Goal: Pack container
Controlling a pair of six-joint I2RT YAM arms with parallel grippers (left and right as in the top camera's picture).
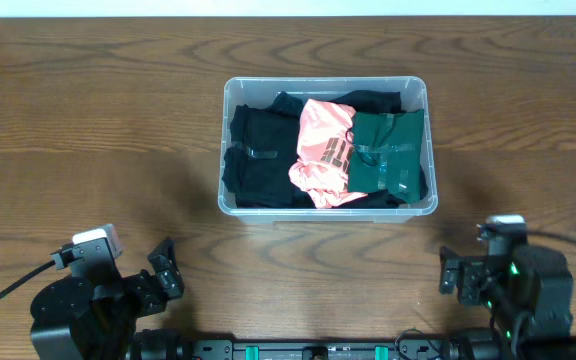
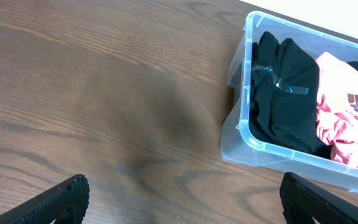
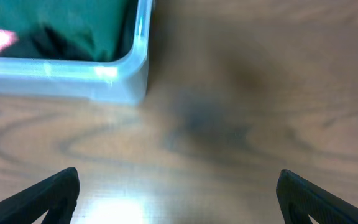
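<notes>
A clear rectangular container (image 1: 328, 211) with rounded corners is set upright on the surface (image 1: 88, 120), ahead of the left hand (image 1: 165, 272) and the right hand (image 1: 452, 272) and well apart from both. It is filled with black, pink and green clothes (image 1: 324, 150).

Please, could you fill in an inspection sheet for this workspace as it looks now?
Surface: brown wood-grain table.
Job's things: clear container at the far middle of the table, holding a black garment, a pink garment and a green garment side by side.
Clutter: nothing seen.
Grippers: left gripper and right gripper both open, holding nothing, apart from the container.
Cables: left cable and right cable, black, by the arms.
Surroundings: pale strip beyond the far edge.
</notes>
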